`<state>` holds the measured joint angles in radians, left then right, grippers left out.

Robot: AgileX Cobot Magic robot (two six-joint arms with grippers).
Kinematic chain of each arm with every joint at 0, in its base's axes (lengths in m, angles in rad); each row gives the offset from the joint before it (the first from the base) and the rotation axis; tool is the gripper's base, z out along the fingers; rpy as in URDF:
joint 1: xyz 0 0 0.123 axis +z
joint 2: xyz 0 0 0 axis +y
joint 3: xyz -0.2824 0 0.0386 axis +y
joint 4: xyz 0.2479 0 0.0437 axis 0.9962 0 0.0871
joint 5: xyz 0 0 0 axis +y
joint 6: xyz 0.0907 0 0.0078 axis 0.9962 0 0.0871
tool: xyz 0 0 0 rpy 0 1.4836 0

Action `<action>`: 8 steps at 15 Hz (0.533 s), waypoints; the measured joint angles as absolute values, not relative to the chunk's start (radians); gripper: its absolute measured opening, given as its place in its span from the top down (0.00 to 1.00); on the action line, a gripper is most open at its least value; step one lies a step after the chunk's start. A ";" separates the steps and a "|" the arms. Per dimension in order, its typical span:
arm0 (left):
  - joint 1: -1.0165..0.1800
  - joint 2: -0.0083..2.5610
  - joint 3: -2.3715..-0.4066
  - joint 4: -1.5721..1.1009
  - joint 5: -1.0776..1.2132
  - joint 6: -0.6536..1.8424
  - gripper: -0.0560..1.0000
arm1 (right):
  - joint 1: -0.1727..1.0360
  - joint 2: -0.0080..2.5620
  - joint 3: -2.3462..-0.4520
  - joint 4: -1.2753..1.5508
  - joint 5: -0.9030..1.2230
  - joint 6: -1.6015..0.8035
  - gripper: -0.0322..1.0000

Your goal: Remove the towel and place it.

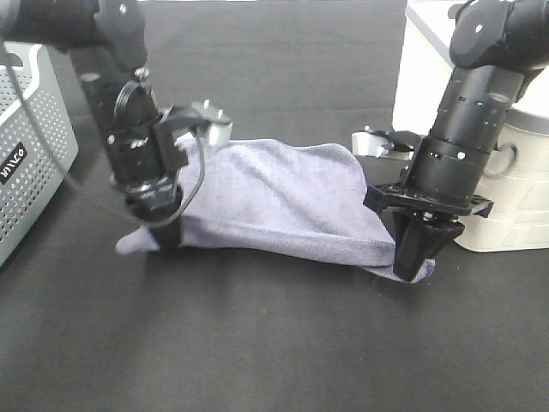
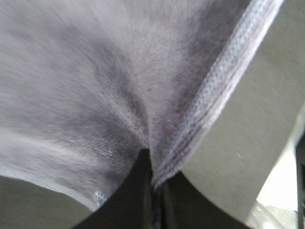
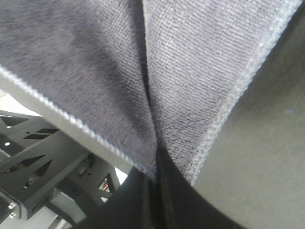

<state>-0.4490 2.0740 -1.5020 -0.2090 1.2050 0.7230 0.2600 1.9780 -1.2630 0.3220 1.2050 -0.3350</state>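
Observation:
The grey-blue towel (image 1: 274, 202) hangs stretched between both grippers just above the black table. My left gripper (image 1: 159, 225) is shut on its left corner, and my right gripper (image 1: 413, 257) is shut on its right corner. In the left wrist view the towel (image 2: 105, 81) bunches into the closed black fingers (image 2: 143, 191), its stitched edge running off beside them. The right wrist view shows the towel (image 3: 190, 67) folded and pinched between the closed fingers (image 3: 147, 200). The cloth sags in the middle, and its rear edge rests on the table.
A grey perforated basket (image 1: 26, 146) stands at the left edge. A white container (image 1: 515, 163) sits at the right, close behind the right arm. Black table surface (image 1: 274, 343) stretches in front of the towel.

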 joint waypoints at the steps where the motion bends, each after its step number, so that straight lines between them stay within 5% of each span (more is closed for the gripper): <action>1: -0.449 2.054 -1.454 -0.213 1.203 0.722 0.95 | 0.260 1.975 -1.263 0.327 1.205 -0.334 0.96; 8: -0.450 2.019 -1.309 -0.247 1.195 0.731 0.95 | 0.262 1.975 -1.186 0.364 1.204 -0.340 0.96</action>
